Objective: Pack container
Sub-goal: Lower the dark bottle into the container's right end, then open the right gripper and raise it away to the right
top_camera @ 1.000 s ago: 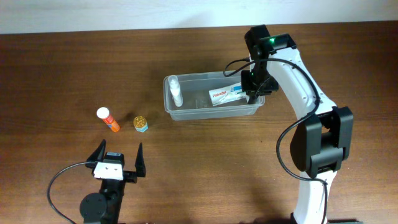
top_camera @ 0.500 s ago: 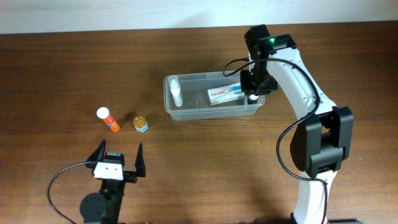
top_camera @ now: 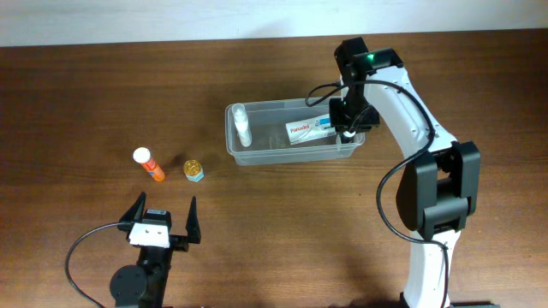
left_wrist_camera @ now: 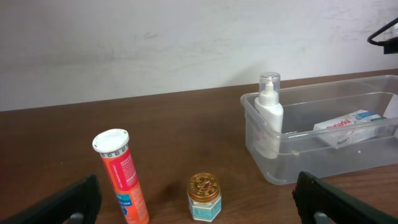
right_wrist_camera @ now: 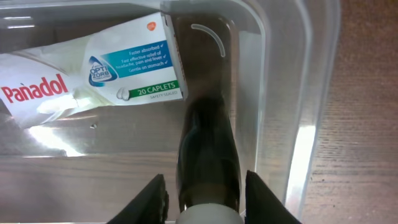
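Observation:
The clear container (top_camera: 291, 155) stands at the table's middle right; it also shows in the left wrist view (left_wrist_camera: 267, 158) and in the right wrist view (right_wrist_camera: 311, 124). In it are a white spray bottle (top_camera: 242, 127), a Panadol box (top_camera: 311, 130) and, at the right end, a dark bottle with a white cap (right_wrist_camera: 208, 149). My right gripper (top_camera: 347, 127) hangs over that end. Its fingers straddle the dark bottle with a gap on each side, so it is open. My left gripper (top_camera: 163, 218) is open and empty near the front edge.
An orange tube with a white cap (top_camera: 149, 164) stands left of the container. A small gold-lidded jar (top_camera: 193, 170) stands beside it. Both show in the left wrist view, the tube (left_wrist_camera: 121, 177) and the jar (left_wrist_camera: 204, 198). A white wall runs behind the table.
The dark bottle's white cap has come into view under the right gripper at the container's right end. The gripper has shifted slightly left. The left arm has not moved.

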You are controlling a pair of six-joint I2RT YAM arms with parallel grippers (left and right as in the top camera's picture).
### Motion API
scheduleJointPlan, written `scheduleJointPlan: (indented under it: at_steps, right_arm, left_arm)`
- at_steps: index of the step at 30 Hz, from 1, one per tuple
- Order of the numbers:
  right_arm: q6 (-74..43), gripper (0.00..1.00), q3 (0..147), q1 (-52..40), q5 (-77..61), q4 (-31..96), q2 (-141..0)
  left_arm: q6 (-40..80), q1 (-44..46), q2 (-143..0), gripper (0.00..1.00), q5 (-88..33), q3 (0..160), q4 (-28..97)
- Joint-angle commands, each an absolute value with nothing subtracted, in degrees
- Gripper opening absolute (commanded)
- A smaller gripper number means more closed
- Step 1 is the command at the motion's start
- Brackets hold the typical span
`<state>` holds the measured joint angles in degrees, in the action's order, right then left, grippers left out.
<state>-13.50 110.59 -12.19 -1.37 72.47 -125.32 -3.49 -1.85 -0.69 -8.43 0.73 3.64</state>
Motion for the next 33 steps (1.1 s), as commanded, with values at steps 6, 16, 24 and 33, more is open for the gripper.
scheduleJointPlan:
  at_steps: [6, 16, 24, 33]
  right_arm:
    - [-12.9, 0.39, 119.9, -11.5, -0.8, 76.8, -125.6]
    - [-12.3, 0.87, 134.6, -7.7, 7.1, 87.7, -125.1]
    - [-14.1, 0.98, 135.9, 3.1, 6.1, 93.9, -125.1]
    - [-14.0, 0.98, 135.9, 10.4, 3.1, 95.0, -125.1]
  left_arm:
    - [-4.2, -2.0, -0.3, 0.99, -9.2, 0.5, 3.7]
    - [-4.2, -2.0, -0.3, 0.99, -9.2, 0.5, 3.7]
    - [-4.2, -2.0, -0.3, 0.99, -9.2, 0.5, 3.7]
    - [-4.2, -2.0, -0.3, 0.99, -9.2, 0.5, 3.7]
